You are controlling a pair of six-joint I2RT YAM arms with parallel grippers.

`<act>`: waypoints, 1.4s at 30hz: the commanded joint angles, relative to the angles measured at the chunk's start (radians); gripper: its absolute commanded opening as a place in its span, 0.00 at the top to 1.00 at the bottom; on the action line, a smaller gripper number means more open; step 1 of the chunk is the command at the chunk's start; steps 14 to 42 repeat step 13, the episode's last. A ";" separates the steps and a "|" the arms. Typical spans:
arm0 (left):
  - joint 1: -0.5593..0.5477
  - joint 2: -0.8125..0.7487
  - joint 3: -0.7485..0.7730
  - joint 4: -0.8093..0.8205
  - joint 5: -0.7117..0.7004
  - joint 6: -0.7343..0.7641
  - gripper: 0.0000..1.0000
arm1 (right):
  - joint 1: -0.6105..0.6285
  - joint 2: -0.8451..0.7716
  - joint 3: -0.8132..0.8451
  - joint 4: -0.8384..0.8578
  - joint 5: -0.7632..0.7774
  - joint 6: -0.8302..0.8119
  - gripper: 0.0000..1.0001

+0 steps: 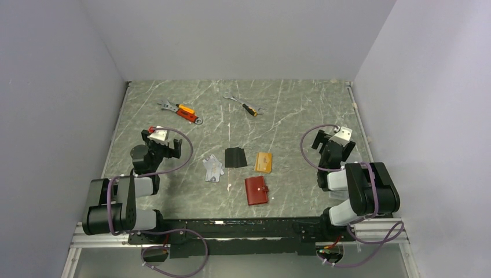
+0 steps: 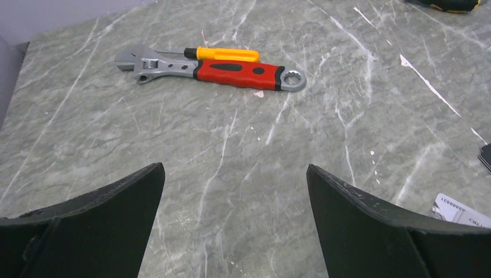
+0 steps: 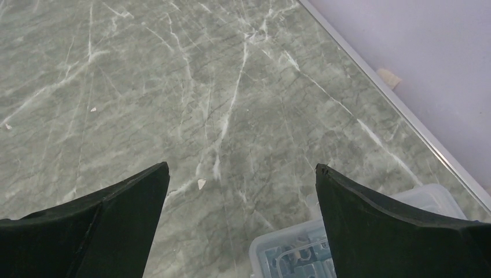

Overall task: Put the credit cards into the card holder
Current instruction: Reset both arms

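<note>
Both of your grippers stand wide apart and hold nothing: the left gripper (image 2: 234, 168) looks out over bare marble toward the orange-handled wrench (image 2: 211, 68), and the right gripper (image 3: 242, 167) faces the far right corner of the table (image 1: 278, 124). What you need lies between the arms and nearer the bases than either set of fingers. From above, the red card holder (image 1: 256, 190) rests closed near the table's near edge, its long axis running roughly near to far and its snap tab on the right side. Just beyond it, the credit cards lie in a loose row from left to right: the silver-grey cards (image 1: 213, 169), the black cards (image 1: 235, 157) and the orange-gold card (image 1: 263, 161). The silver-grey cards are closest to your left gripper, to its right and a little back toward the base. The orange-gold card and the holder sit somewhat closer to your right gripper, so each arm would probably have to swing inward and pull back. Only the overhead camera shows the holder. The left wrist camera catches just a printed corner of a silver-grey card and a sliver of a black one at its right edge. The right wrist camera shows neither cards nor holder, only a clear plastic box (image 3: 301, 249) under the fingers, which the overhead view reveals only faintly.
</note>
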 commanded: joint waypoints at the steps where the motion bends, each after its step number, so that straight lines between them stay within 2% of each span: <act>1: 0.001 -0.019 0.007 0.035 -0.011 0.005 0.01 | -0.012 -0.011 0.014 0.069 -0.060 0.004 0.00; 4: 0.001 -0.003 -0.002 0.082 -0.011 -0.005 0.01 | -0.012 -0.016 0.013 0.067 -0.060 0.004 0.00; 8: 0.000 -0.011 0.009 0.038 -0.009 0.003 0.01 | -0.011 -0.013 0.014 0.072 -0.055 -0.007 0.00; 42: 0.001 -0.006 0.008 0.050 -0.009 0.002 0.01 | -0.010 -0.013 0.013 0.072 -0.055 -0.006 0.00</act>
